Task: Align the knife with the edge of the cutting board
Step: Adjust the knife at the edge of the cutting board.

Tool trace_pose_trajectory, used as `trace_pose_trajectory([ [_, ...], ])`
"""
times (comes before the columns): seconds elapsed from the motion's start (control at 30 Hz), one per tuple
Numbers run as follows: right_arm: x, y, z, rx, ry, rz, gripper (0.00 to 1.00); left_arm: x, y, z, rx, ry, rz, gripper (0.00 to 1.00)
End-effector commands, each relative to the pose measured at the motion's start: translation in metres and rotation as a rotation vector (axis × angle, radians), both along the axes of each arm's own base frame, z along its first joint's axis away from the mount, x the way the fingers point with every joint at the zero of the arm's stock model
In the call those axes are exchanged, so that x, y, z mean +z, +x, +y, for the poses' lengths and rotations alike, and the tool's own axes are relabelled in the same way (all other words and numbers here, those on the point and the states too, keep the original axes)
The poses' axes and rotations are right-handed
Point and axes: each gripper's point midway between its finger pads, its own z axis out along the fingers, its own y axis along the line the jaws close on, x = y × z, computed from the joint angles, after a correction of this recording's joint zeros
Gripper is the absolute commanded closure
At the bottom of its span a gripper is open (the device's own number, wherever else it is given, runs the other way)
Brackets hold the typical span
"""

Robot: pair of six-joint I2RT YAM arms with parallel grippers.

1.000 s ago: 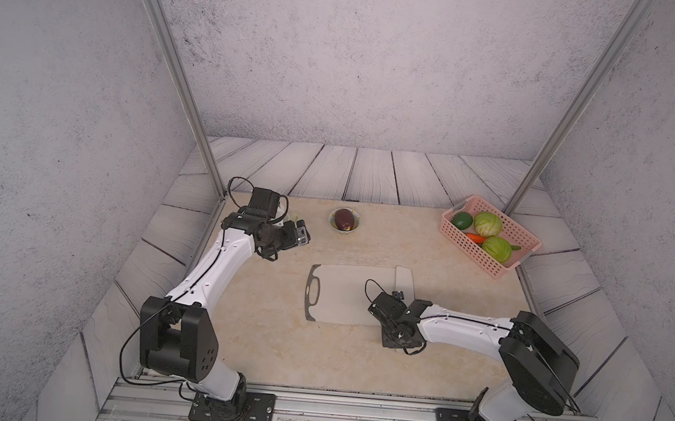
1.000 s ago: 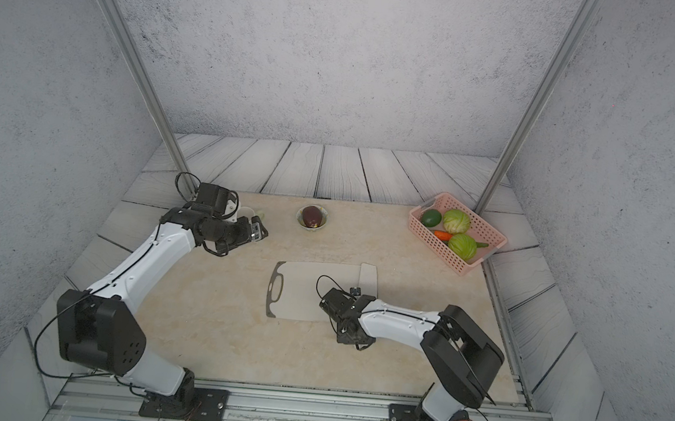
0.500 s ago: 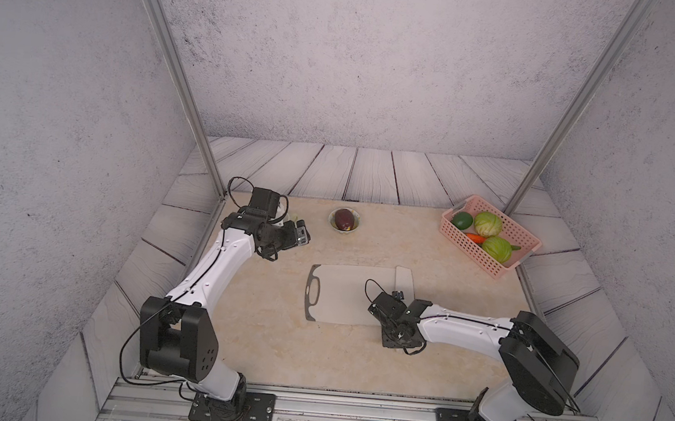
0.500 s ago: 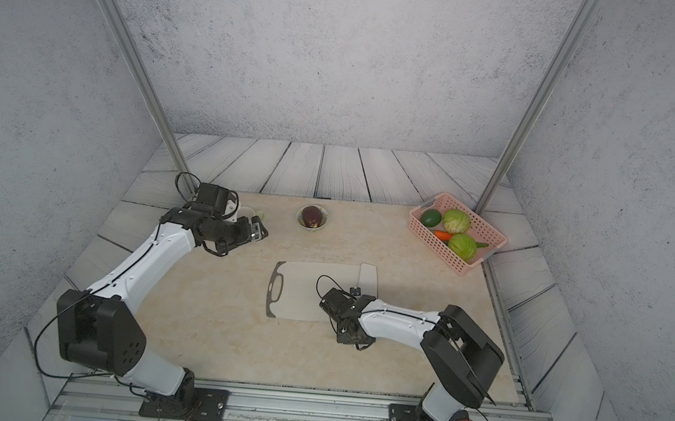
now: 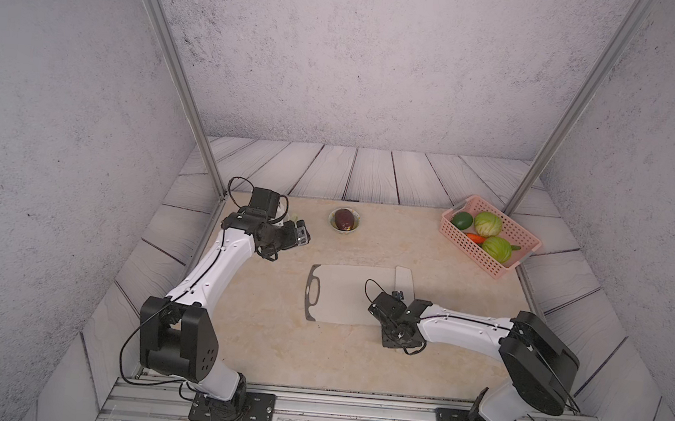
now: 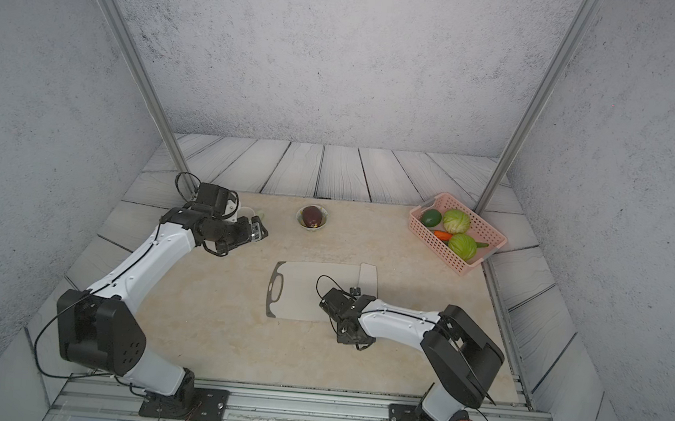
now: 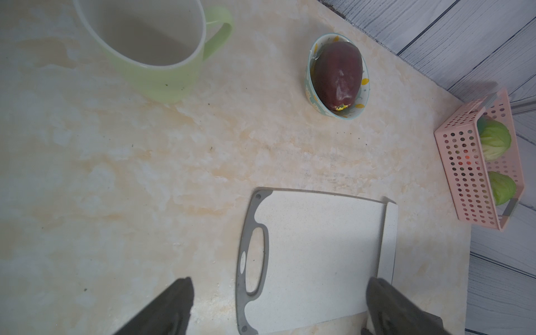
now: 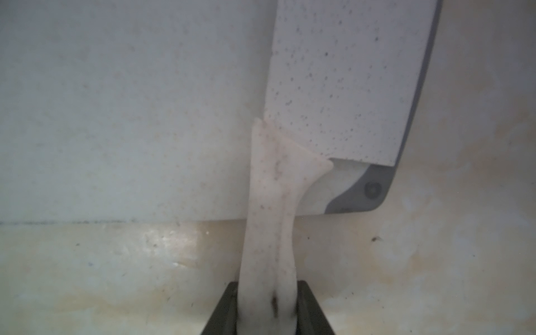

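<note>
Nothing moved: right hand (image 8: pixel 268 307) grips knife (image 8: pixel 327 95) (handle end).

knife (image 8: pixel 342 81) blade end: cut off, right wrist view | handle: hidden under right arm (image 5: pixel 464 320), both top views

1. The left arm (image 5: pixel 214 267) and right arm (image 5: pixel 463 326) have white rounded links with black joint housings.
2. Thin black cables (image 5: pixel 121 355) loop near the wrists and bases.
3. The left gripper (image 7: pixel 280 280) has dark grey wedge-shaped fingers (image 7: pixel 168 304).
4. Black base plates (image 5: pixel 255 410) carry small screws.
</note>
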Motion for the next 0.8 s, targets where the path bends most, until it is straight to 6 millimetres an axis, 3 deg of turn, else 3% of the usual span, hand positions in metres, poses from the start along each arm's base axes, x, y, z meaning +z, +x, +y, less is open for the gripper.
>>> trace_pose_trajectory([
  [0.0, 0.0001, 0.0004, 0.0026, 0.018, -0.001, 0.009, 0.68, -0.0015, 0.002, 0.0004, -0.009, 0.018, 0.003, 0.02],
  [0.77, 0.0003, -0.002, 0.001, 0.031, -0.003, 0.014, 0.64, -0.0034, 0.0023, 0.0022, -0.005, 0.03, 0.007, 0.02],
])
